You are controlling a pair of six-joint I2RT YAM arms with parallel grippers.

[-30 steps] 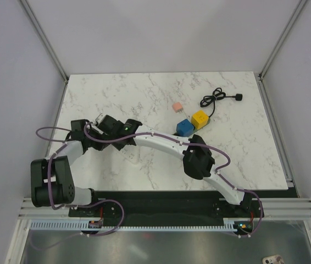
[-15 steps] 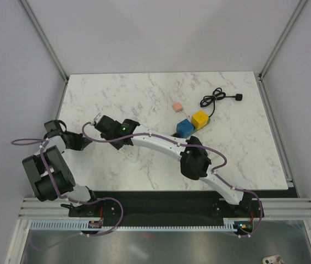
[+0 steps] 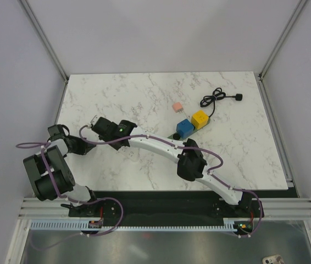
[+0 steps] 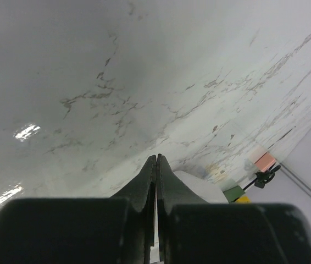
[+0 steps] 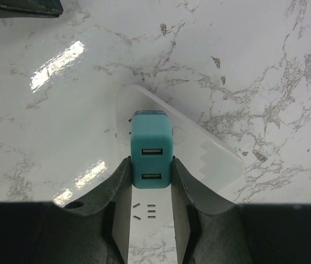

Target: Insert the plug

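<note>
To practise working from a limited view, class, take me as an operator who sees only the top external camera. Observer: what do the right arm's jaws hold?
Observer: A teal USB charger, gripped by its sides in the right gripper.
Operator: What is under it?
Observer: A white power strip. The charger stands on its top face, but whether the prongs are seated is hidden.
Operator: And the left jaws?
Observer: The left gripper is shut on nothing, above the marble table.
</note>
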